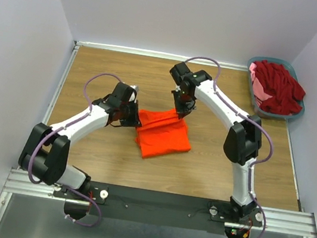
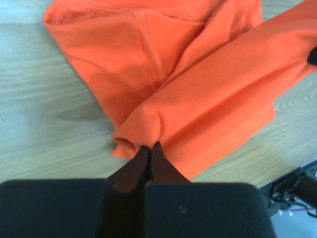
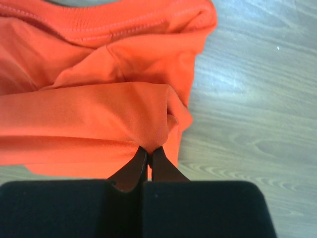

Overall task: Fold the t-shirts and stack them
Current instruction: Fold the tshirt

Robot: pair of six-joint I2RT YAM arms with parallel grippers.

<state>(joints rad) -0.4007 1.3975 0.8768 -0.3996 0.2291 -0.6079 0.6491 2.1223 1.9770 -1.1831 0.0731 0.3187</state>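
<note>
Mid-table, your left gripper (image 2: pixel 150 147) and right gripper (image 3: pixel 149 151) both pinch tight on opposite edges of the orange t-shirt (image 1: pixel 164 137); dark red t-shirts (image 1: pixel 281 87) heaped in basket (image 1: pixel 274 60).

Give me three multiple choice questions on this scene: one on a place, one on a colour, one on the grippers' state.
1. Where is the basket? A. far right corner B. between the arms C. near left corner
2. What colour is the t-shirt outside the basket? A. pink B. orange C. dark red
3. How are the left gripper and right gripper? A. both open B. one open C. both shut on the t-shirt
1 A: the top view shows it at the far right. 2 B: bright orange in every view. 3 C: each wrist view shows a fold pinched tight.
</note>
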